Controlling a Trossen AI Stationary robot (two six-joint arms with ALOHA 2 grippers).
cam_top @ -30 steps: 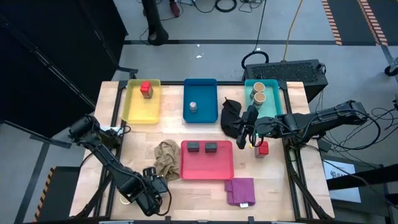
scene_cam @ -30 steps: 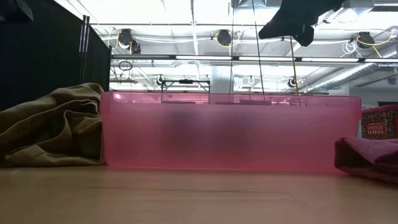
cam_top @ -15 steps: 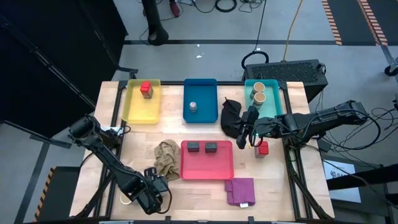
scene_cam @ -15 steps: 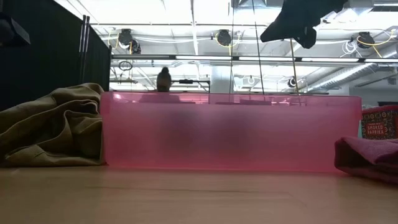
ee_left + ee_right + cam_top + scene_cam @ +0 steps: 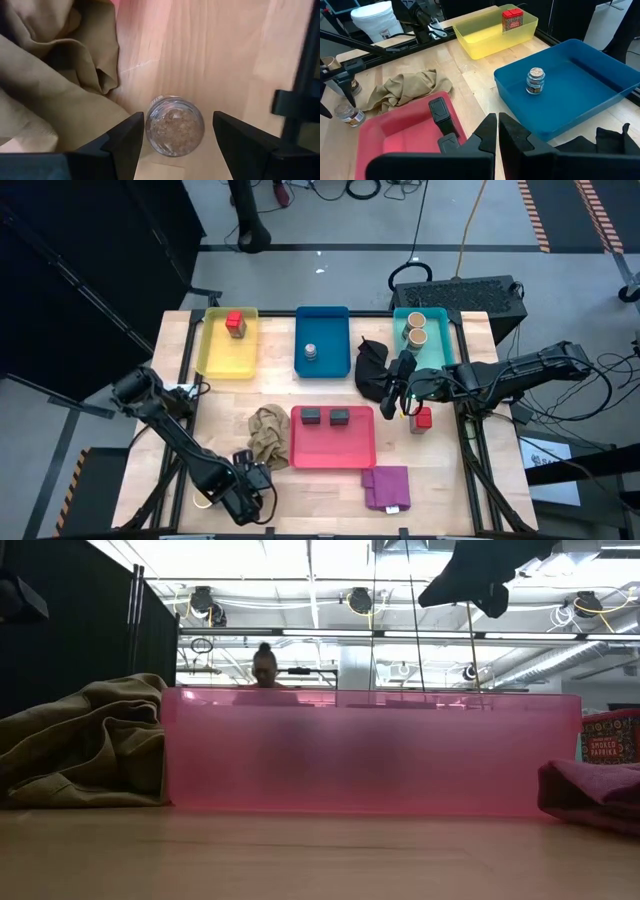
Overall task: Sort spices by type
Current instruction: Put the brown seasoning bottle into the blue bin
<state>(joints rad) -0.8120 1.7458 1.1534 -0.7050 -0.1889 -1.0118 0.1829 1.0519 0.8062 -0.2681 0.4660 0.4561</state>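
From above: a pale wood table [image 5: 440, 480] on grey floor, with a yellow tray [image 5: 228, 355], blue tray [image 5: 322, 330] and teal tray [image 5: 440, 340] along the far edge and a pink tray [image 5: 333, 450] nearer the middle. A red cube [image 5: 235, 323] sits in the yellow one, a tiny glass jar [image 5: 310, 352] in the blue, two tan jars [image 5: 416, 328] in the teal, two dark grey tins [image 5: 325, 416] in the pink. A second red cube [image 5: 421, 419] stands on bare wood right of the pink tray, beside the right gripper [image 5: 398, 395], which hangs by a black cloth [image 5: 370, 368]. The left gripper [image 5: 250, 470] is low at the near edge, next to a crumpled beige cloth [image 5: 267, 432]. A purple cloth [image 5: 387, 486] lies near the front.

Table level: a frosted pink tray wall [image 5: 370, 750], beige folds left, a ceiling with pipes behind.

Left wrist: fingers [image 5: 125, 145] spread either side of a small glass jar [image 5: 174, 126] standing on wood, not touching it.

Right wrist: fingers [image 5: 487, 135] pressed together, holding nothing, beside the pink tray.
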